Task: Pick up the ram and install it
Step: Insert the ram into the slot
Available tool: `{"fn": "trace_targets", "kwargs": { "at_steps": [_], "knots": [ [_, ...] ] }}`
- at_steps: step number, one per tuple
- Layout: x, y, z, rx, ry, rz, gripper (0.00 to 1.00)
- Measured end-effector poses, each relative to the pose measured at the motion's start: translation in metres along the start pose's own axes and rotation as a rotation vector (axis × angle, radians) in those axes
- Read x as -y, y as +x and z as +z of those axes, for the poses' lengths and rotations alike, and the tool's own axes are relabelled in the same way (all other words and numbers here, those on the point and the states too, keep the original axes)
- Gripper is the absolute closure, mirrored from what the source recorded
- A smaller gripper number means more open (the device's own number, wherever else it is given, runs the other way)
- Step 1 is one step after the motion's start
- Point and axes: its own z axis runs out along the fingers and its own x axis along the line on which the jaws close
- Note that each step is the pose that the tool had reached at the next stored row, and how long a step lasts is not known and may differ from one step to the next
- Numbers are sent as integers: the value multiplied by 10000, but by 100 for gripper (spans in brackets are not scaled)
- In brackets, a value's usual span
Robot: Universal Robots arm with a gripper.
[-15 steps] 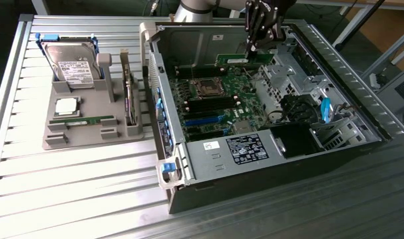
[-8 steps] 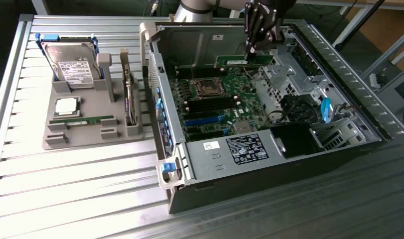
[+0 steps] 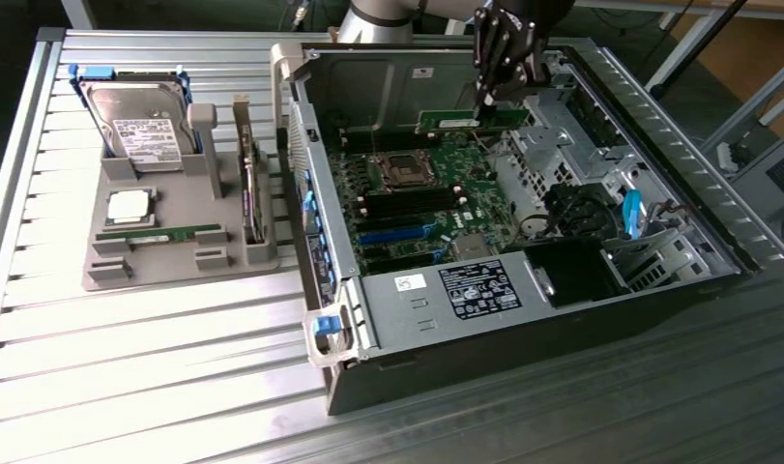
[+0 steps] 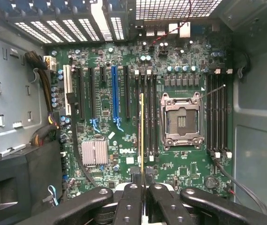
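Green ram (image 3: 448,122): pinched in the claw and held on edge inside the open computer case. From the wrist it shows edge-on (image 4: 142,131) as a thin gold line running along the black memory slots beside the processor socket. Whether it touches a slot cannot be told.
Claw (image 3: 486,100): closed on the ram's upper edge. In the wrist view the black fingers (image 4: 129,201) meet on either side of the stick.
Arm (image 3: 365,17): silver-grey, comes in from the far edge of the exterior view. The wrist is turned straight down and the claw reaches into the far end of the case, over the motherboard.
Motherboard (image 4: 105,117): green, flat on the case floor. It carries an open socket (image 4: 180,119) with a metal frame, a blue slot (image 4: 116,93) and a small silver heatsink (image 4: 94,152).
Case (image 3: 521,319): black and grey tower on its side with the panel off. A labelled power supply (image 3: 476,288) sits at the near end and a blue cable (image 3: 630,215) at the exterior view's right.
Tray (image 3: 172,266): grey, on the table at the exterior view's left of the case — well apart from the claw. It holds a hard drive (image 3: 140,130), a square silver chip (image 3: 130,206), a spare green stick (image 3: 159,235) lying flat and a dark card (image 3: 249,193) standing on edge.
Table (image 3: 108,358): bare ribbed metal slats with bright glare.
Room: metal frame bars and a brown surface (image 3: 753,58) past the table — exterior view's upper right.
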Motion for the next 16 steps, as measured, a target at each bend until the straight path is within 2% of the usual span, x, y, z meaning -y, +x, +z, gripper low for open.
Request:
{"fn": "trace_targets", "kwargs": {
  "at_steps": [16],
  "knots": [
    [-1,-1,55,-9,1,0,89]
  ]
}}
